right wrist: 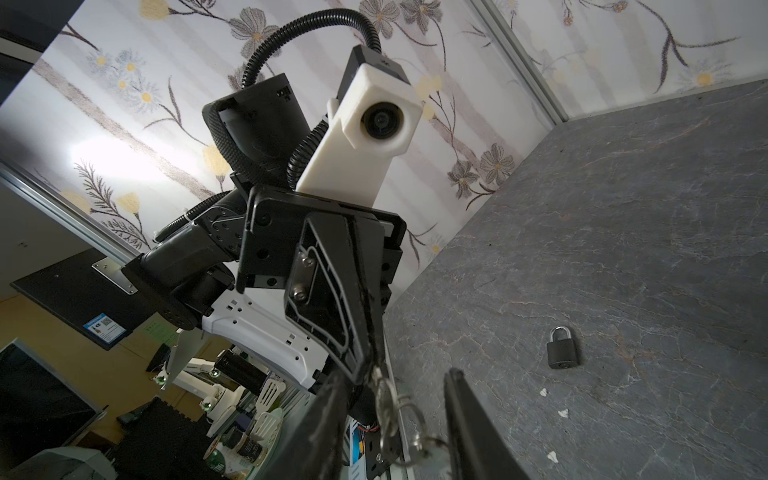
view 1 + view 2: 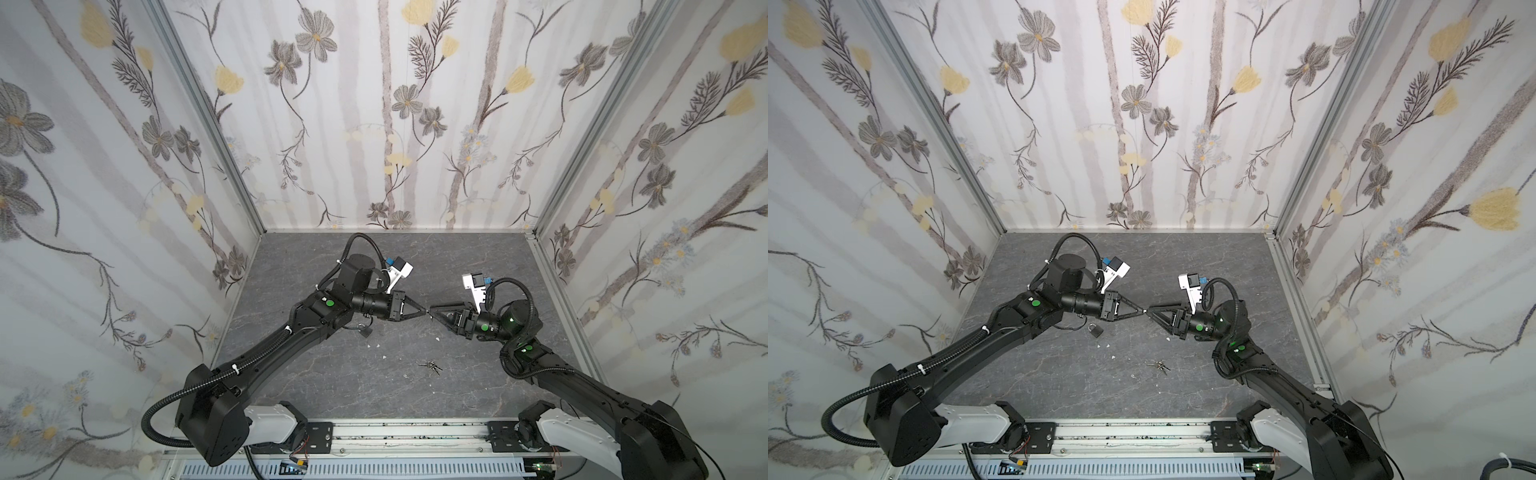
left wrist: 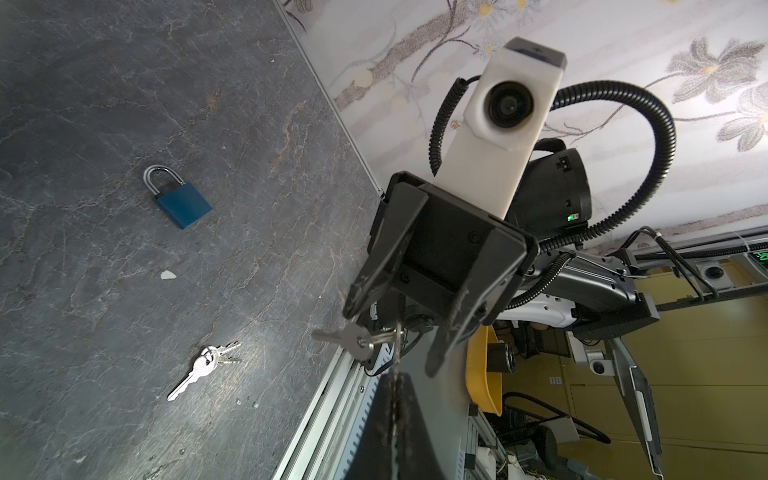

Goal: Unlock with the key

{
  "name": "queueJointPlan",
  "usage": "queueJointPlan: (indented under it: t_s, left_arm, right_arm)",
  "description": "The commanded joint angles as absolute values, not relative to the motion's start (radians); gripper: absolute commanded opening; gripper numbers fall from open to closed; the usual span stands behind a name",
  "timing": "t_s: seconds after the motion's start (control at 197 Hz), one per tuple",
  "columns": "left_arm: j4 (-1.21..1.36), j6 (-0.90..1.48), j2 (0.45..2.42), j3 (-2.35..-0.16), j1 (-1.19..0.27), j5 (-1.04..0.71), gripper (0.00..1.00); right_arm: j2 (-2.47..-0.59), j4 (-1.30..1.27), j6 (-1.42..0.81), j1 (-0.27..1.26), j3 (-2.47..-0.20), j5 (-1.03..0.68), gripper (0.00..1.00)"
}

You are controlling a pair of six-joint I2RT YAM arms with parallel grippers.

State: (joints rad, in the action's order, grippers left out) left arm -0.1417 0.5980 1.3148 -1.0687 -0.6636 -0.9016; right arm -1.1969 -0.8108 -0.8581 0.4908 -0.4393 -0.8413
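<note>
In both top views, the left end effector (image 2: 423,311) and the right end effector (image 2: 433,310) are being held tip to tip in the air above the middle of the grey surface (image 2: 478,374). The left end effector's jaws are being pressed together, clamped on a key bunch (image 3: 349,337), one key of which is being pinched at the fingertips while another is being left to hang free to the side. The right end effector's jaws are being held apart, one on either side of the bunch, and nothing is being gripped by them; this is being shown most clearly in the left wrist view. The padlock (image 2: 1095,330) is being left lying flat on the surface with its shackle closed, at about 8 o'clock from the meeting point, partly under the left arm in a top view. A second key bunch (image 2: 432,366) is being left on the surface at about 6 o'clock from the meeting point, well apart from the padlock. A few white specks (image 2: 372,345) are being seen between them.
</note>
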Motion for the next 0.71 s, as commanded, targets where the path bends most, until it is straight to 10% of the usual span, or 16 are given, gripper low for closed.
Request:
queueJointPlan:
  t_s: [0.0,0.707]
  left_arm:
    - [-0.139,0.581,1.316,-1.08,-0.663,-0.908,0.0]
    - [-0.144,0.574,1.325,-1.083,-0.664,-0.916,0.0]
  right_arm:
    - [-1.186,-0.829,-0.857,0.489,-0.438,-0.828,0.45]
    - [-1.216,-0.89,-0.887,0.496,-0.443,-0.945,0.26]
